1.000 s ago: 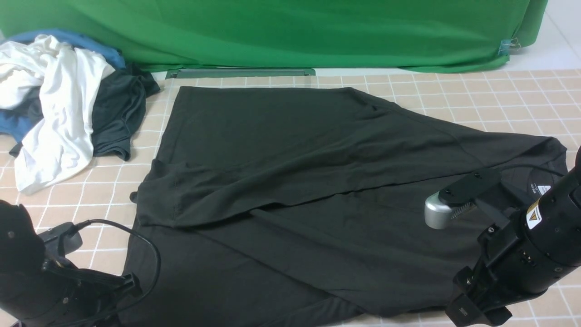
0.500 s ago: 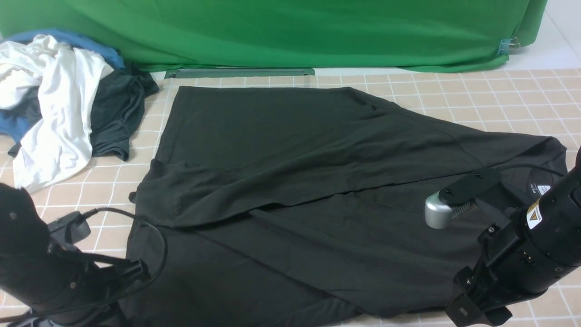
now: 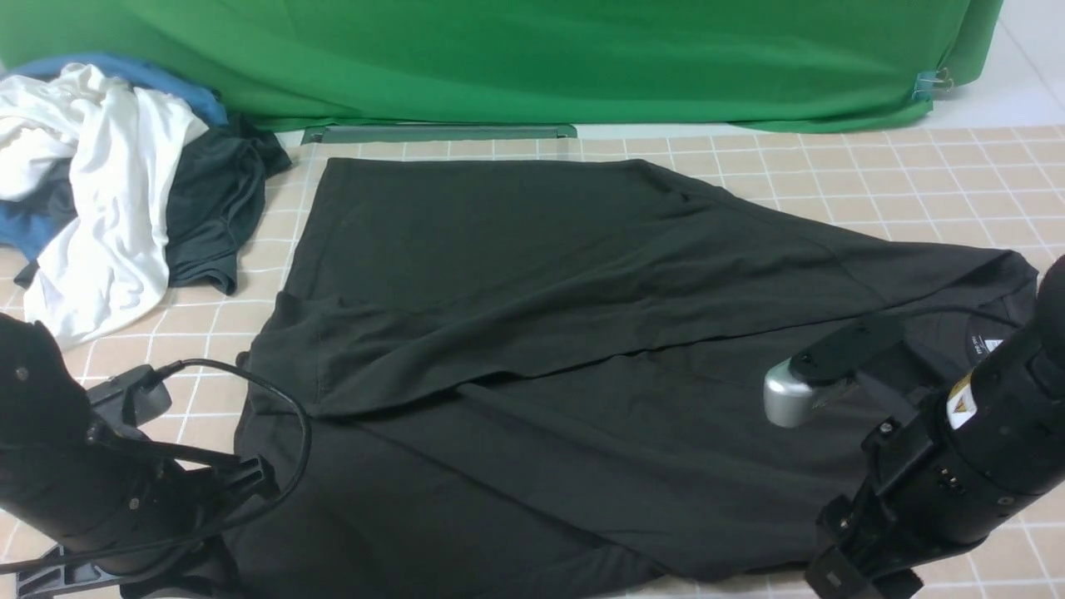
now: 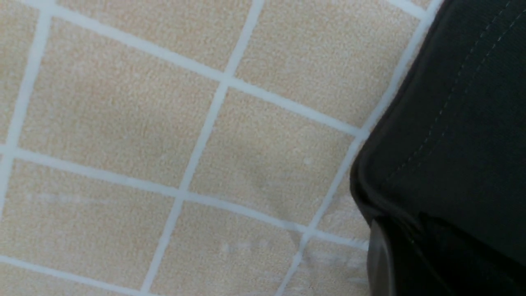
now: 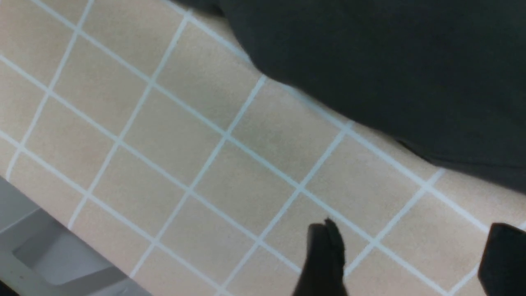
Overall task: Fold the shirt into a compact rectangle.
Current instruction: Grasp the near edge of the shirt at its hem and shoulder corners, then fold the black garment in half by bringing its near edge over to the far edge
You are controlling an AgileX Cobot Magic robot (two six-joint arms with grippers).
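Note:
The black shirt [image 3: 532, 349] lies spread on the checked table, one sleeve folded across its middle. Its white neck label [image 3: 990, 345] shows at the right, beside my right arm; the chest print is hidden. My left gripper [image 3: 200, 570] is at the shirt's near left hem corner. In the left wrist view the stitched hem [image 4: 452, 123] bunches and runs into that gripper [image 4: 415, 263], which is shut on it, beside one finger [image 4: 376, 263]. My right gripper [image 5: 415, 255] stands open over bare table just off the shirt's near right edge [image 5: 411, 82], touching no cloth.
A pile of other clothes lies at the far left: a white garment [image 3: 108, 208], a dark grey one [image 3: 216, 208] and a blue one [image 3: 125, 71]. A green backdrop [image 3: 532, 58] closes the far side. The table's near edge [image 5: 41, 255] shows in the right wrist view.
My left arm has risen and shifted forward and right at the shirt's near left corner, nudging the left edge. My right arm has dropped slightly and moved a little left.

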